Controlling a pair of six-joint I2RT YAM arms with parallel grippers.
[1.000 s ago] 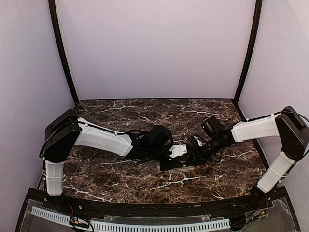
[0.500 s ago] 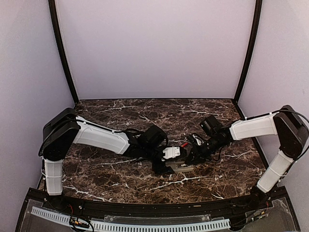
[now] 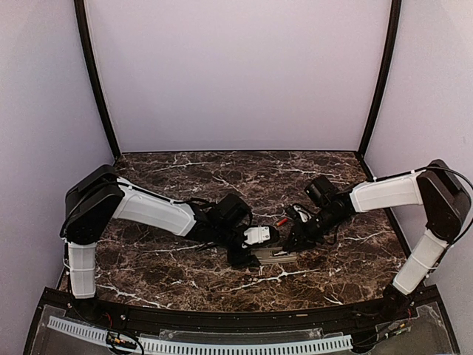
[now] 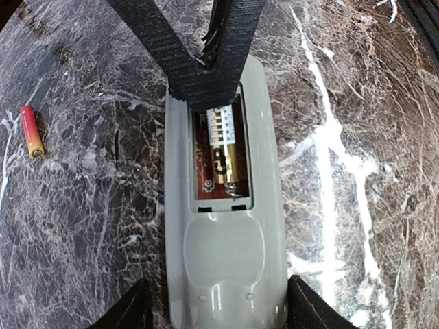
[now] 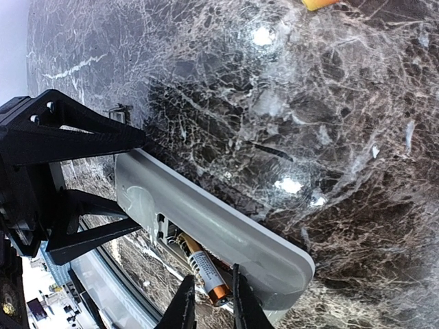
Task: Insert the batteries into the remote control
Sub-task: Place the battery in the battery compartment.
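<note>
The remote control lies grey back up on the marble, its battery recess uncovered. One battery rests tilted in the recess, its coppery end raised. My right gripper reaches in from the remote's far end, its fingertips slightly apart over the battery recess, with a thin gap showing. My left gripper straddles the remote's near end, open, not pinching it. A second, red battery lies loose on the table, behind the remote. From above, the remote sits between the left gripper and the right gripper.
The loose red battery lies just behind the remote, near the right arm's wrist. A black curved rail bounds the table's near edge. Plain walls and black posts close off the back and sides.
My left gripper has widened off the remote and drawn back to the left. The right gripper's jaws have eased apart a little. The red battery behind the remote has come into sight.
</note>
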